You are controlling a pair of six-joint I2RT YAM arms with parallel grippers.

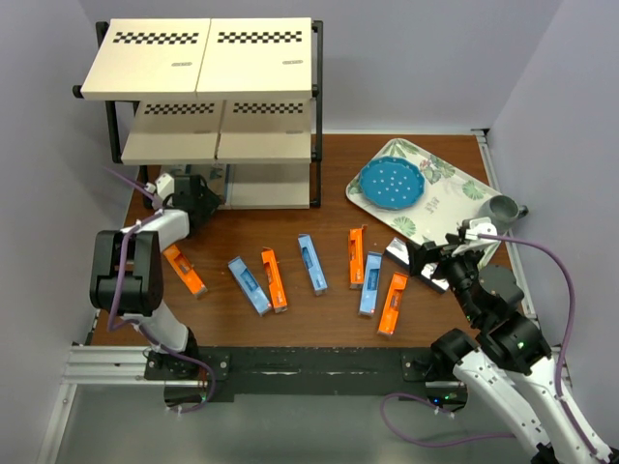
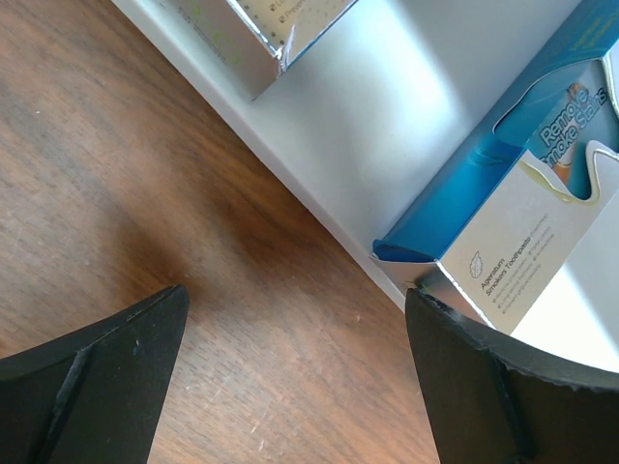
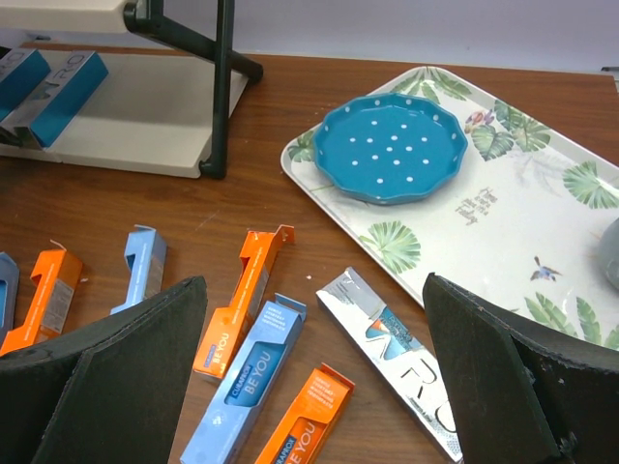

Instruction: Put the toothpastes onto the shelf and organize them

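The shelf [image 1: 198, 68] stands at the back left. Its bottom board [image 2: 387, 106] holds a blue toothpaste carton [image 2: 513, 184] and a silver one [image 2: 261, 39]. My left gripper [image 1: 196, 201] is open and empty [image 2: 295, 377], low over the wood at that board's front edge, its right finger [image 2: 503, 387] close to the blue carton. Several cartons lie across the table: orange [image 1: 184, 271], light blue [image 1: 249, 285], orange [image 1: 275, 280], light blue [image 1: 311, 263], orange [image 1: 356, 256], light blue [image 1: 371, 283], orange [image 1: 393, 303], silver [image 1: 416, 263]. My right gripper [image 1: 435, 259] is open and empty [image 3: 314, 324] above the silver carton [image 3: 406, 362].
A floral tray [image 1: 455, 193] at the back right carries a blue dotted plate [image 1: 387, 184] and a grey cup [image 1: 503, 206]. The shelf's black leg [image 3: 218, 87] stands near the tray. Walls close in the left, right and back sides.
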